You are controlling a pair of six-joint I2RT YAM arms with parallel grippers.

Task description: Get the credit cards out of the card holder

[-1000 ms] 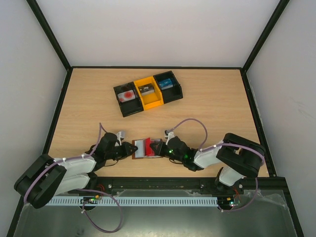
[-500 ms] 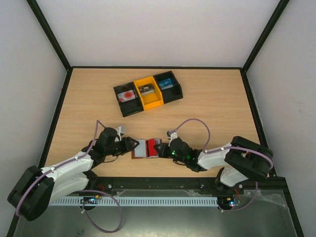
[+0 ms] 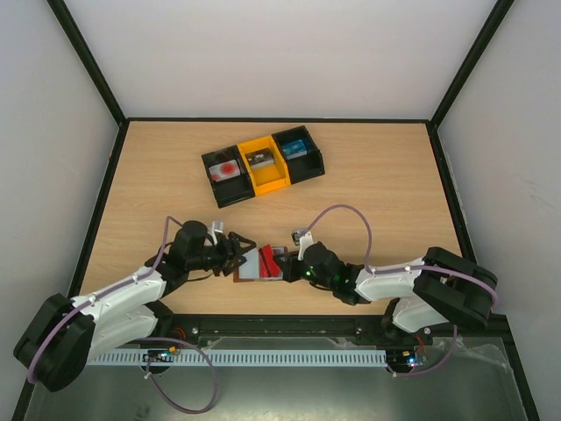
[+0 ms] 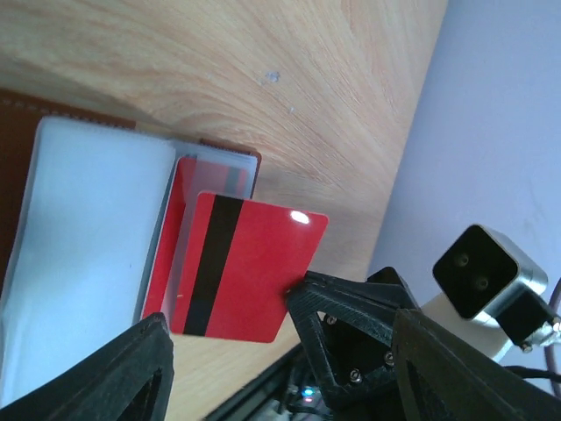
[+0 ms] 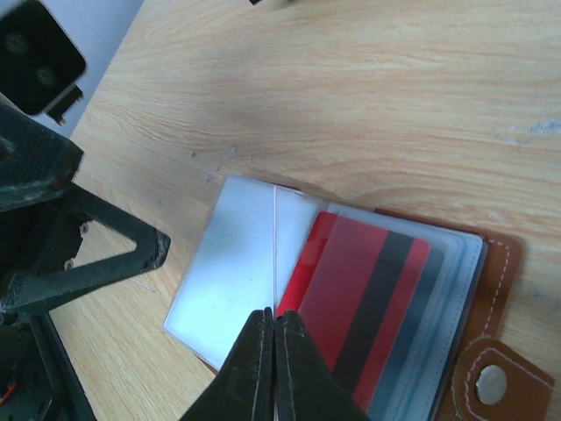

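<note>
Near the front edge of the surface (image 3: 377,193), the card holder (image 3: 248,263) lies open between the arms. Closed tight, the right tool (image 5: 270,320) pinches a red card (image 4: 250,263) by its corner (tilted over the pockets). Just left of the holder, the left tool (image 3: 235,254) gapes open, empty. A second red card (image 5: 372,289) sits in a clear pocket.

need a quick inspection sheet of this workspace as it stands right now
surface: light wooden table
job's things: card holder lies open near the arms; red card is out of it; second red card sits in a clear sleeve
clutter: black-and-yellow tray at the back, small items in all three compartments
claws: left claw open beside the holder; right claw shut on the red card's edge
cables: purple cables loop over both arms
surroundings: white walls, black frame
</note>
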